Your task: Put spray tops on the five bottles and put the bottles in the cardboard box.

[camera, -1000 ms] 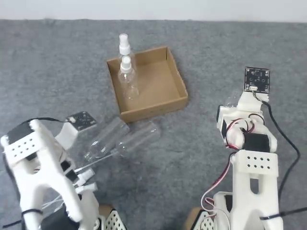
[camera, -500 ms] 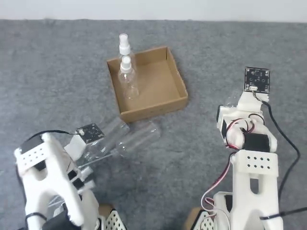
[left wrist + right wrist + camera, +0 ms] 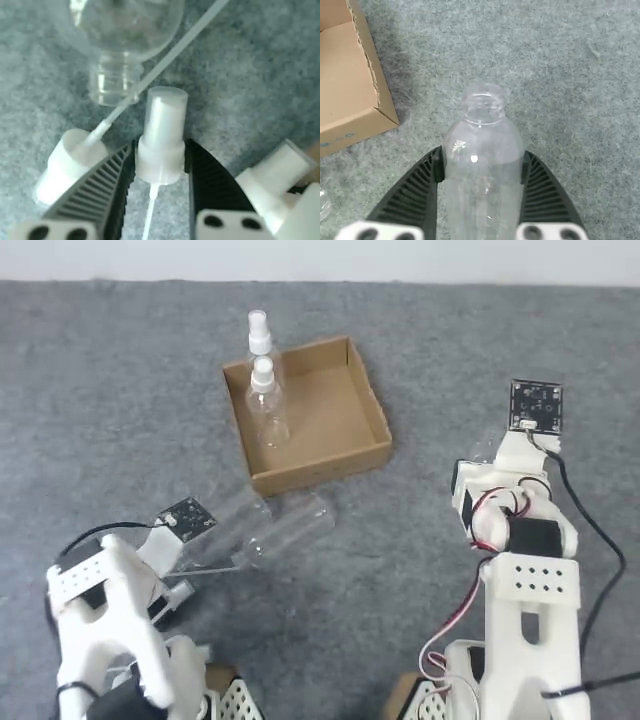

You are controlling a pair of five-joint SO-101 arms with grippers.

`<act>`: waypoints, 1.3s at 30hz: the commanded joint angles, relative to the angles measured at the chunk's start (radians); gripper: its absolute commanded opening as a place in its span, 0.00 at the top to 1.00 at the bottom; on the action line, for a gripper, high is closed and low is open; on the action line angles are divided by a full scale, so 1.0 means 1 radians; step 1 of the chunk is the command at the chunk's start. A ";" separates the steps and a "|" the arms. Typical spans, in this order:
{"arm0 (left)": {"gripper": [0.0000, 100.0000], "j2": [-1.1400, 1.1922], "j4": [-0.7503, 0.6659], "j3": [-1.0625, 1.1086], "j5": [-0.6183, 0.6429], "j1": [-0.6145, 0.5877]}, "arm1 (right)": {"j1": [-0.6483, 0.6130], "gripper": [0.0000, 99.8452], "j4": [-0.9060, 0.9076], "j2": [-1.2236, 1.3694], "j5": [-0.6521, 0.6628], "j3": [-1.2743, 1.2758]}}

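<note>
Your left gripper (image 3: 160, 150) is still partly open around a white spray top (image 3: 162, 115), with two loose spray tops (image 3: 70, 160) (image 3: 272, 175) just beside it on the grey carpet (image 3: 120, 390). Beyond lie two uncapped bottles (image 3: 215, 530) (image 3: 290, 525) on their sides, near the cardboard box (image 3: 370, 410). Your right gripper (image 3: 482, 156) is closed around an open clear bottle (image 3: 482, 130) beside the box. One capped bottle (image 3: 268, 405) stands inside the box, another (image 3: 259, 335) right behind it at the far edge.
</note>
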 commanded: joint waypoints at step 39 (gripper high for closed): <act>0.99 -0.002 0.554 -0.581 0.020 -0.005 | 0.002 0.90 -0.019 -0.030 -0.005 -0.009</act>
